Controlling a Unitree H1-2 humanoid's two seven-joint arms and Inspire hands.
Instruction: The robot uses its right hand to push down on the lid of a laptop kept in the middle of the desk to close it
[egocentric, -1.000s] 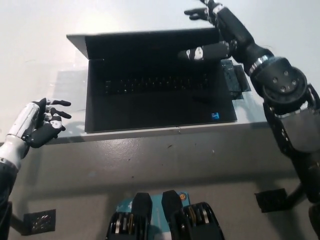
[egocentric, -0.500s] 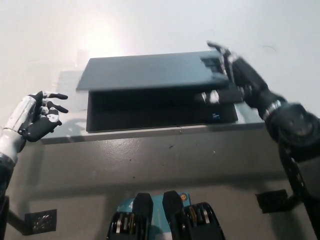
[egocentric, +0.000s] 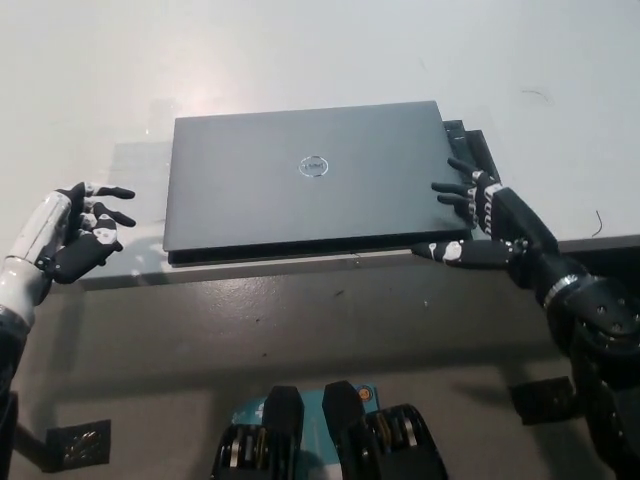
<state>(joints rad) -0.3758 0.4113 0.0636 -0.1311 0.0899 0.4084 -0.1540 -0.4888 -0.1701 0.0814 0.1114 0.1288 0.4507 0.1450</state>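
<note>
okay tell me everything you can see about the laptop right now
The laptop is a dark grey, matte slab with a small round logo centred on its lid. The lid is almost down, still slightly raised off the base at the front. It sits in the middle of the pale desk, its front edge near the desk's edge. The black right hand rests at its right front corner, fingers spread on the lid. The white left hand stays clear.

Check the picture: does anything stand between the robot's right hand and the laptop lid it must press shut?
Nothing visible does. The black right hand rests at the right edge of the laptop, fingers on the lid, which is nearly shut but still slightly raised off the base at the front. The white left hand rests apart at the laptop's left, holding nothing.
</note>
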